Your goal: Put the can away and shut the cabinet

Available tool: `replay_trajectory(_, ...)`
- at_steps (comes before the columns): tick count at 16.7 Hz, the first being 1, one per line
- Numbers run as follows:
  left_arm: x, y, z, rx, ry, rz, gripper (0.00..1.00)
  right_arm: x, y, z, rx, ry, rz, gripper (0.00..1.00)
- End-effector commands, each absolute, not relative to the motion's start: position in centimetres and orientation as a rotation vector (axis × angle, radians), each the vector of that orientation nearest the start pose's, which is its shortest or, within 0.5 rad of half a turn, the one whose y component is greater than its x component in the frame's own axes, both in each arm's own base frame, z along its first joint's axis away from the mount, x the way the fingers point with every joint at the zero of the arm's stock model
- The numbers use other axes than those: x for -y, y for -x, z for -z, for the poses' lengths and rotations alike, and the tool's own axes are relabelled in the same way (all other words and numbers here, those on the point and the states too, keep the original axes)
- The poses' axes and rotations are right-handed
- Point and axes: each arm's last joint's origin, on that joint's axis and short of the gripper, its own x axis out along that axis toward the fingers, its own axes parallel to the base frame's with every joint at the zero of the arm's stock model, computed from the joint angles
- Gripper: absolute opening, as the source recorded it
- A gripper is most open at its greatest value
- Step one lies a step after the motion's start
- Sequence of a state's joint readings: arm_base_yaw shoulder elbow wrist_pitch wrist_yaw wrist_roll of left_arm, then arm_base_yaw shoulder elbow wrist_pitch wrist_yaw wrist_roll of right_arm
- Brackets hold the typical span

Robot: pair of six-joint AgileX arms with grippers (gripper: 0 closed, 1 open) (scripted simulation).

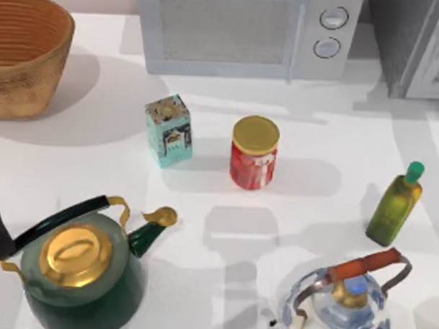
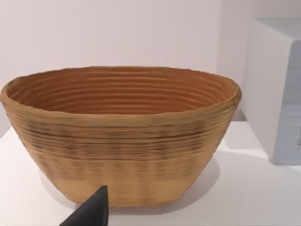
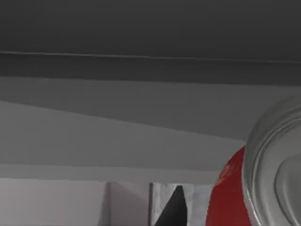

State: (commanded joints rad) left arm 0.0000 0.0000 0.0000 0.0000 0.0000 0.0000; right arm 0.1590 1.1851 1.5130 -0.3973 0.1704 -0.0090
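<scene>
The red can (image 3: 229, 195), its silver end towards the right wrist camera, sits among grey panels that are probably the cabinet (image 1: 418, 49) interior. The right end effector (image 3: 175, 207) is just beside the can, and I cannot tell whether it is gripping. The can is likely light, thin-walled and slick, so it is best pinched gently at mid-body. The left end effector (image 2: 91, 212) is parked by the basket (image 2: 122, 141), far from the cabinet, its state also unclear.

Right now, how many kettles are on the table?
2. A green kettle with a gold lid sits at the front left. A blue and white kettle with a red handle sits at the front right, partly cut off by the picture edge.
</scene>
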Motion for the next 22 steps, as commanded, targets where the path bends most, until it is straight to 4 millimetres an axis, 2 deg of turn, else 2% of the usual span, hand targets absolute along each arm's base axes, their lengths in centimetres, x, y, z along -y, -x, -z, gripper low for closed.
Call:
replay_trajectory(2, 0.1, -10.6, -16.0, 0.0, 0.0, 0.0, 1.0, -4.2, -24.6, -49.2, -0.039, 0.02, 0.002, 0.0)
replay_trajectory(5, 0.1, -10.6, -16.0, 0.0, 0.0, 0.0, 1.0, -4.6, -25.5, -50.8, -0.007, 0.002, 0.003, 0.0)
replay_trajectory(13, 0.1, -10.6, -16.0, 0.0, 0.0, 0.0, 1.0, -4.6, -25.9, -51.1, -0.005, 0.0, 0.004, 0.0)
replay_trajectory(17, 0.1, -10.6, -16.0, 0.0, 0.0, 0.0, 1.0, -5.2, -29.4, -51.5, -0.046, 0.016, -0.012, 0.0)
replay_trajectory(22, 0.1, -10.6, -16.0, 0.0, 0.0, 0.0, 1.0, -5.6, -34.0, -54.4, 0.008, 0.012, -0.027, 0.0)
